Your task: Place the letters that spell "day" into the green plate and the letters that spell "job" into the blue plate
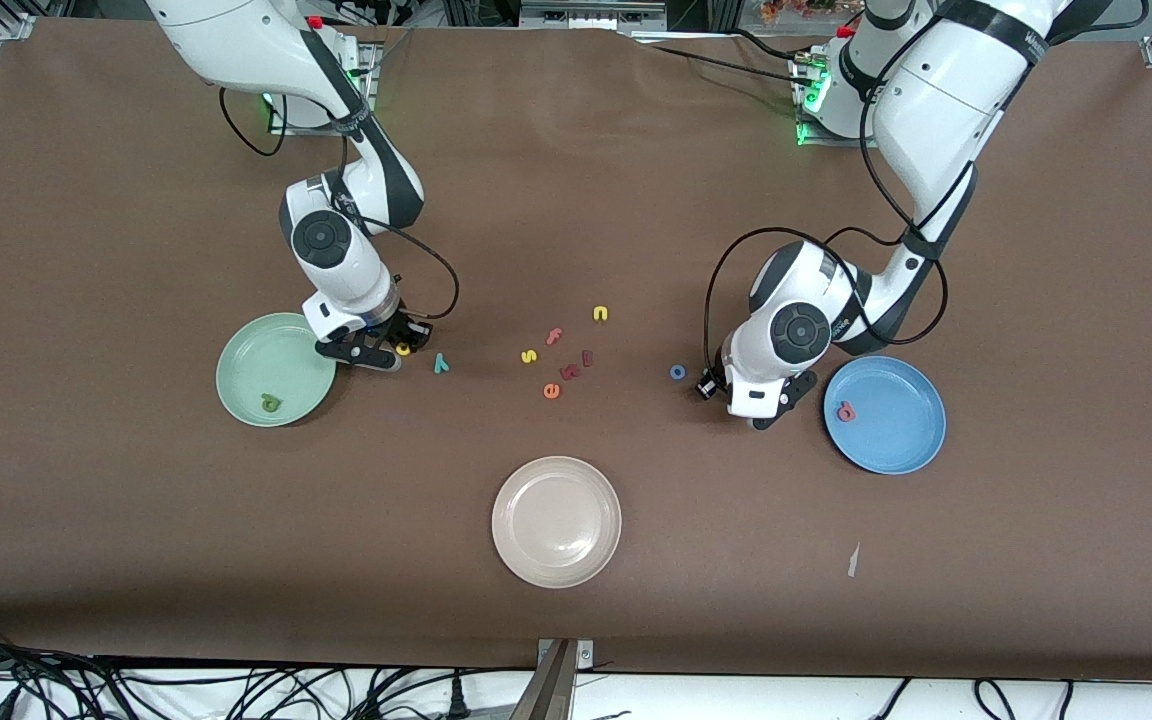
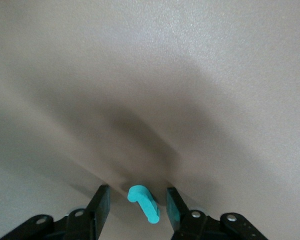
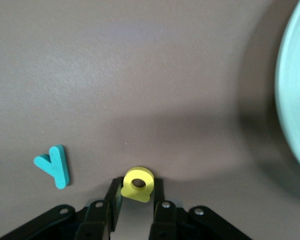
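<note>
My right gripper [image 3: 136, 190] is shut on the yellow a [image 3: 138, 183], low over the table beside the green plate [image 1: 246, 365]. That plate holds the dark green d [image 1: 270, 403]. The teal y [image 3: 54, 165] lies flat close by. My left gripper [image 2: 136, 202] is down at the table between the blue o [image 1: 677, 372] and the blue plate [image 1: 896, 440]. Its jaws are open around the teal j [image 2: 144, 201], with a gap on each side. The pink-red b [image 1: 845, 411] lies in the blue plate. In the front view the j is hidden under the left gripper [image 1: 751, 405].
Loose letters lie mid-table: a yellow n [image 1: 600, 313], a pink f [image 1: 554, 336], a yellow s [image 1: 529, 355], two dark red letters and an orange e [image 1: 551, 390]. A beige-white plate [image 1: 556, 520] sits nearer the front camera. A paper scrap [image 1: 853, 560] lies nearer the camera than the blue plate.
</note>
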